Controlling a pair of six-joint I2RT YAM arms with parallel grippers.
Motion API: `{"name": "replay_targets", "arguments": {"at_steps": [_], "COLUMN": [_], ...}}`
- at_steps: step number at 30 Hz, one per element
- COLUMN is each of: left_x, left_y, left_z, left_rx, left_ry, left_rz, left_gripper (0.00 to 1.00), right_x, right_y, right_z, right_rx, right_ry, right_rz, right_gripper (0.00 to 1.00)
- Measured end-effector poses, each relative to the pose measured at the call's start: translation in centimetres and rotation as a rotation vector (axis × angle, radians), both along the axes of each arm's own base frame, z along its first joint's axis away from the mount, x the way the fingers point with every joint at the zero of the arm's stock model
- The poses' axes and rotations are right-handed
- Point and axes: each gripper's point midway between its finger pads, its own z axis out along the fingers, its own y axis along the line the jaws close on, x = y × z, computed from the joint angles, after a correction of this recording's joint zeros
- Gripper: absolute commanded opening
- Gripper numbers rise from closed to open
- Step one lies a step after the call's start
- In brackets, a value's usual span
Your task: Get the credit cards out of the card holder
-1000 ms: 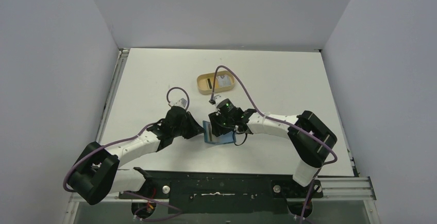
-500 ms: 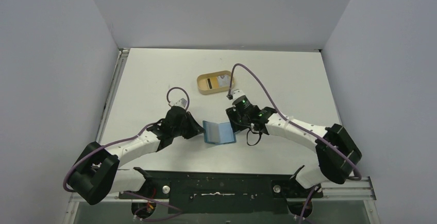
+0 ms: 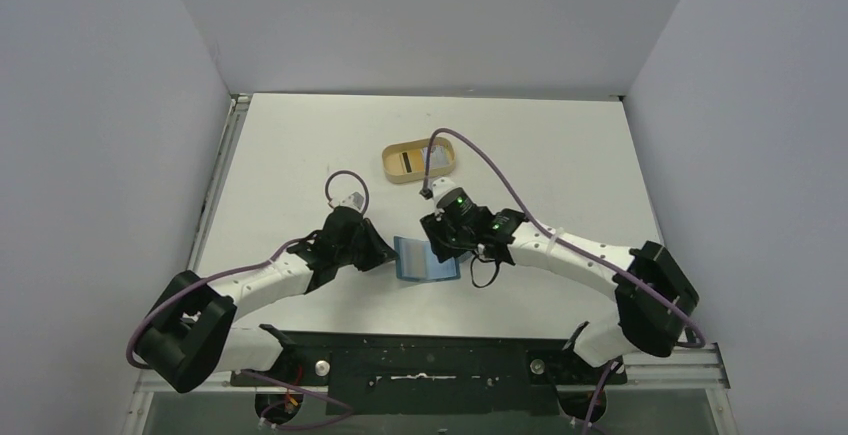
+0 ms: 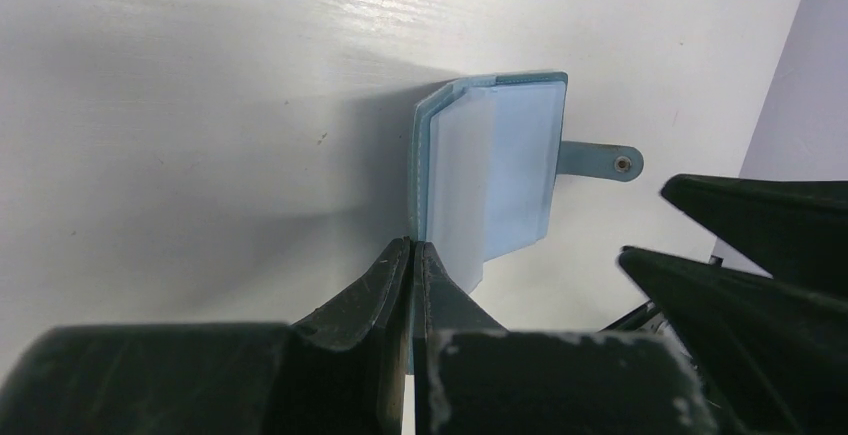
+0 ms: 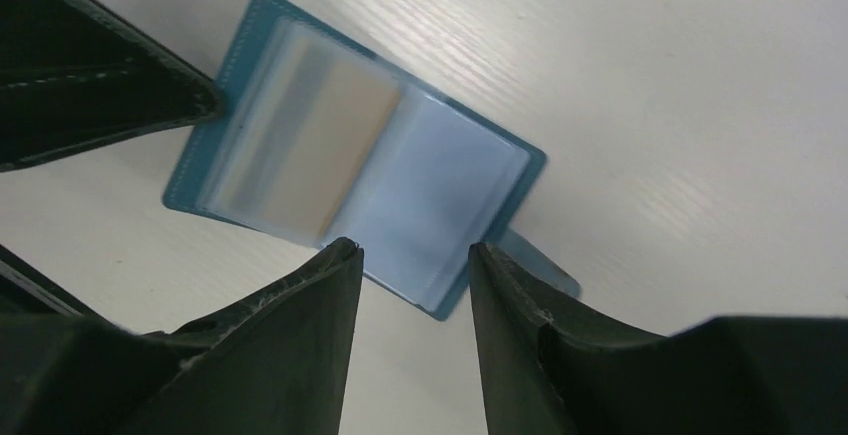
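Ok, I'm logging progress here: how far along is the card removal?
Done: the wallet lies open, and something pale sits in the tray, possibly a card already taken out. In hand: the left claw is shut on the wallet's edge, pinning it, while the right claw hovers open just above it. Left: a card shows inside the wallet and has to be pulled out.

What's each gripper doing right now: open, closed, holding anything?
Left gripper: closed, pinching the card holder by its edge.
Right gripper: open, empty, over the card holder.
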Motion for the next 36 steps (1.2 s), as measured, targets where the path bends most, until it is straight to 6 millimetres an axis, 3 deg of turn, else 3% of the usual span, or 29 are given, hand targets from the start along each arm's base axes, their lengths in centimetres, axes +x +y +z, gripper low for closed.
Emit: {"name": "replay_targets", "arguments": {"at_steps": [4, 8, 16, 36], "left_x": [0.0, -0.1, 0.0, -0.4], "left_y": [0.0, 0.0, 0.1, 0.9], "left_z": [-0.2, -0.2, -0.3, -1.0], "left_rx": [0.004, 0.003, 0.004, 0.032], "left_ry": [0.005, 0.007, 0.007, 0.038], "left_rz": [-0.001, -0.003, -0.001, 0.01], "left_gripper": [0.0, 0.0, 0.0, 0.0], "right_x": [-0.2, 0.3, 1.0, 0.1], "right_y": [3.5, 5.7, 9.8, 9.1], "right_z": [-1.4, -2.8, -3.3, -5.7], "right_rx": [0.008, 0.008, 0.039, 0.028], "right_ry": [0.032, 0.058, 0.053, 0.097], "right_rz": [0.071, 0.101, 0.165, 0.162], "right_gripper": [0.44, 0.44, 0.44, 0.44]}}
